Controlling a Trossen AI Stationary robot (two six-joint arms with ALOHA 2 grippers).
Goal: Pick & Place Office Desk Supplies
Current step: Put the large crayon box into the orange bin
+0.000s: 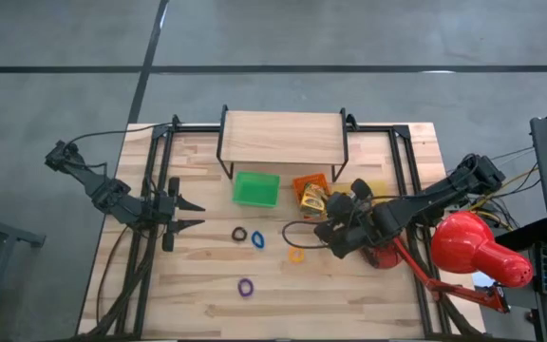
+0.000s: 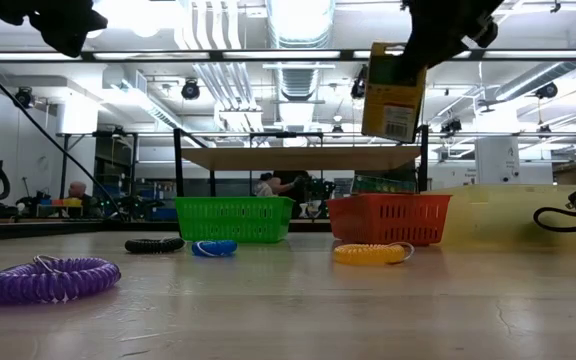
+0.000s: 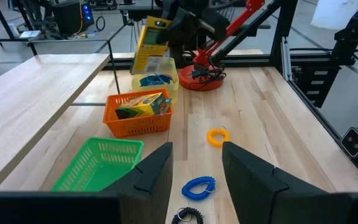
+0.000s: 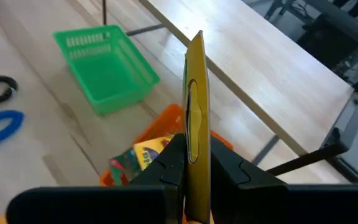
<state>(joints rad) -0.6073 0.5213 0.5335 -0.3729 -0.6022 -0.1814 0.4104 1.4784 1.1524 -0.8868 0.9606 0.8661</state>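
Wooden desk [image 1: 349, 285] carries a purple rubber-band loop [image 2: 48, 280] nearest, then green tray [image 1: 255, 188] and orange tray [image 2: 388, 218]. Right tool [image 4: 194, 158] pinches 1 yellow box [image 2: 393, 92] above the orange tray. Left tool [image 3: 194, 168] hovers open, empty, well apart.

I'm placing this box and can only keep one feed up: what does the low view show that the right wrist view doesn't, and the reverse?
Only the low view: the purple band nearest the camera, the yellow band in front of the orange tray, and clear air between the held box and that tray.

Only the right wrist view: the right fingers clamped on the box's thin edge, and another box already lying in the orange tray.

Both: the held box, the green tray, the orange tray, the black band and blue band.
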